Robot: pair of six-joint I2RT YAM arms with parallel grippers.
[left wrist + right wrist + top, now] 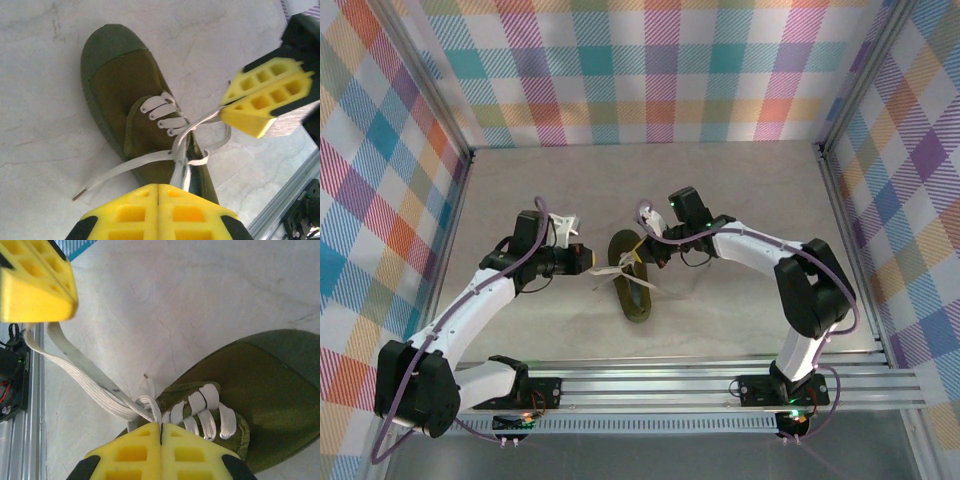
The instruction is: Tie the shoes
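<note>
Left to right, top view first.

- The multicolour plaid fabric wall is at the far left. Next comes the white-and-black left arm, with a purple cable looped over its wrist.
- The left fingers, yellow blocks, are pressed together and clamped on a loop of the flat cream-white laces. In the left wrist view the loop is seen running from the eyelets into the seam between them.
- The small dark olive-green canvas shoe is laid on the pale marbled tabletop. It is mid-table, between the two pairs of fingers and nearer the arm bases than the back wall.
- The right fingers are likewise closed tight, with another strand pinched at the tips just above the lacing. The strands are drawn off the shoe to either side.
- The white-and-black right arm carries a second purple cable. A matching plaid wall is seen at the right.
- A ribbed aluminium rail runs along the near edge, and both bases are bolted to it.

Counts:
- One shoe.
- Two arms and two cables.
- Four lace bars across the eyelets.
- One loose lace end, lying flat on the tabletop beside the shoe.
</note>
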